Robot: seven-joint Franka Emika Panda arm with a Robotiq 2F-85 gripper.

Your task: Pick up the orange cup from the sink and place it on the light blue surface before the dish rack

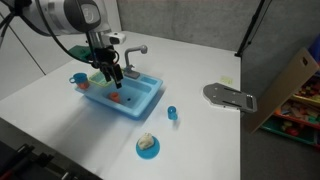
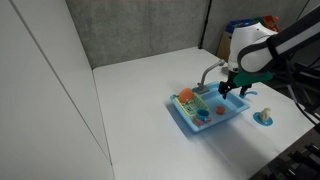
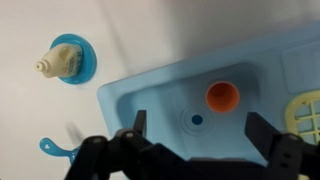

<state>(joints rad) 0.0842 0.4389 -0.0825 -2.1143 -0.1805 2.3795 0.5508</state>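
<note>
Fingers (image 1: 117,76) hang over the blue sink (image 1: 135,108), spread wide, gripping nothing. Orange cup (image 3: 222,96) stands upright on the sink floor, just beside the drain (image 3: 196,119). In the wrist view it shows between the two fingers, clear of both. Yellow rack (image 3: 305,112) is at one end of the sink. On the bench (image 1: 200,60) near the sink: blue plate (image 3: 91,56) carrying a cream bottle (image 3: 62,60), and a small blue spoon (image 1: 172,113).
</note>
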